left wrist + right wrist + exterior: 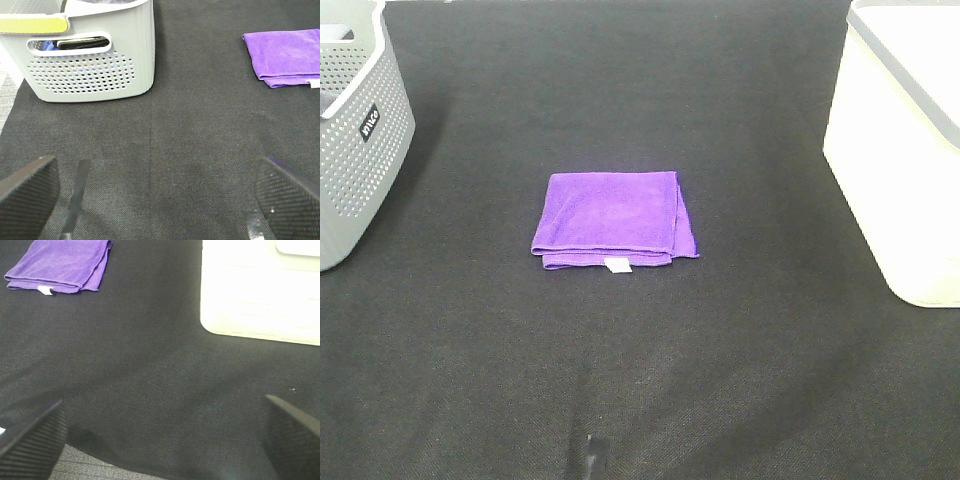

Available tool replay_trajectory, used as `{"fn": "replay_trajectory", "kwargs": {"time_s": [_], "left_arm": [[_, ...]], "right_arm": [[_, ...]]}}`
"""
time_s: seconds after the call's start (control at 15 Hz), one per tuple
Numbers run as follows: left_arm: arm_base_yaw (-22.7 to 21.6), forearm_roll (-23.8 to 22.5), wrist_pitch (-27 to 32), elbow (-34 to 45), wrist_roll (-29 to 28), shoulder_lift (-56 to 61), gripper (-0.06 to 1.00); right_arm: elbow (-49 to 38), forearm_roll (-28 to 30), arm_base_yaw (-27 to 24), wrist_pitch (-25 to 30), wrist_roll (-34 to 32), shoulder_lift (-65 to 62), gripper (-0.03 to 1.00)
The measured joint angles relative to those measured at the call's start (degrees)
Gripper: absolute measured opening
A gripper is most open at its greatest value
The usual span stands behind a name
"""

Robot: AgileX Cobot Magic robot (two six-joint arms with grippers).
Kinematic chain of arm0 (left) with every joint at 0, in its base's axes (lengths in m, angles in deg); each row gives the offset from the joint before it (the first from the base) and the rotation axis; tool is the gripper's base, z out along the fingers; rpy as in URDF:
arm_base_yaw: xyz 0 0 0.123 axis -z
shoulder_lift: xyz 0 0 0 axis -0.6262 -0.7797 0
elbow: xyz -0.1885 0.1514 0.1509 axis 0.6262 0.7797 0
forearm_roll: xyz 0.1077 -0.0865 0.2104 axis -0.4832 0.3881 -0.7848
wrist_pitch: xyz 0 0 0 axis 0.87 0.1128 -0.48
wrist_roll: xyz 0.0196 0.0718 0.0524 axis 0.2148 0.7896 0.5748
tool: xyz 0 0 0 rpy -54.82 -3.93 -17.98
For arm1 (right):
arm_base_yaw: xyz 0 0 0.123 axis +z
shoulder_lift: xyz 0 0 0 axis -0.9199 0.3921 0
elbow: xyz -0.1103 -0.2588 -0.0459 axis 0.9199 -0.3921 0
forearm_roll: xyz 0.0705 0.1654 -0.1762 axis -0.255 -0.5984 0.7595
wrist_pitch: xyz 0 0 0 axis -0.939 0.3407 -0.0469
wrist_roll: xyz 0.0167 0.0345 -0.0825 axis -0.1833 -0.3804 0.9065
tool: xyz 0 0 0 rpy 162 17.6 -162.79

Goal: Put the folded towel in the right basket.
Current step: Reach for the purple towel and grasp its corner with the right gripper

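So, biggest thing first: the black counter [740,380] carries everything. The cream right basket [895,170] sits at the right edge and a grey perforated basket [360,150] at the left. The purple towel [610,218] lies flat about midway between them, well apart from both.

The left hand [157,192] and the right hand [162,437] are both spread wide with nothing in them, hovering over bare counter and nowhere near the towel.

Handling-wise I'd guess it's light, soft and floppy, not slippery or fragile, but the folded layers could slide apart or droop if it's pinched by one corner. In the high view the stacked layers show along the near edge and the right side, so I'd bite through all the layers on the right side, the one facing the basket.

It's a near-square rectangle, with the long axis running left to right across the high view. Its little white tag [617,265] pokes out of the near edge.
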Motion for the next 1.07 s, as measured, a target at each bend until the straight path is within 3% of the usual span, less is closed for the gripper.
{"fn": "replay_trajectory", "kwargs": {"time_s": [1.07], "left_arm": [[0.0, 0.0, 0.0, 0.0, 0.0, 0.0, 0.99]], "right_arm": [[0.0, 0.0, 0.0, 0.0, 0.0, 0.0, 0.98]]}}
